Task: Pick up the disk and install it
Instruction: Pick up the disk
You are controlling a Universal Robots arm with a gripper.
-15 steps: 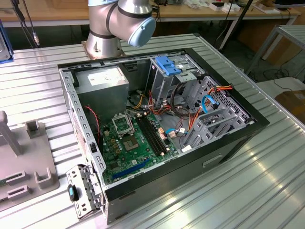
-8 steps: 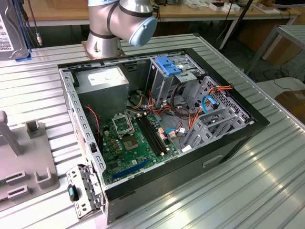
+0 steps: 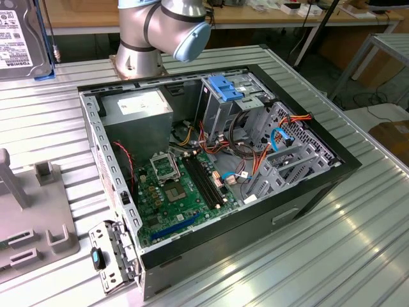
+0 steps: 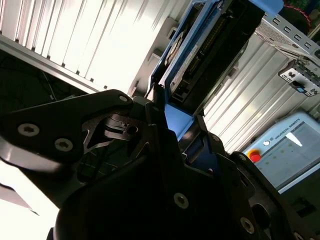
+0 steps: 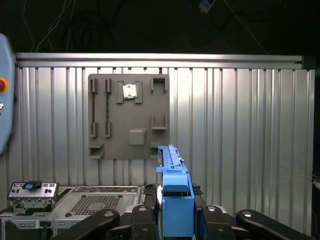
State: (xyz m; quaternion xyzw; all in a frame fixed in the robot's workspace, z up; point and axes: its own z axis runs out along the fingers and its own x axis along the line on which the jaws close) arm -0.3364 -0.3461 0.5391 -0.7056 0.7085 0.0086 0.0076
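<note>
The end effector [image 5: 175,218] clamps the disk [image 5: 172,162] edge-on, held up beside the open computer case [image 3: 307,185], apparently so it can slot in.

Colours and patterns as found:
- disk [image 3: 19,45]: grey metal, white label with black print, blue side rail.
- gripper [image 5: 176,207]: black, silver screw heads.
- robot arm [image 3: 160,25]: silver, pale blue joint cap.
- computer case [image 3: 307,192]: black outside, grey metal inside.
- motherboard [image 3: 169,192]: green.
- power supply [image 3: 137,112]: grey, white label.
- drive cage handle [image 3: 225,86]: blue.
- cables [image 3: 255,157]: red, orange, blue.
- table [image 3: 358,249]: silver, parallel ribs.
</note>
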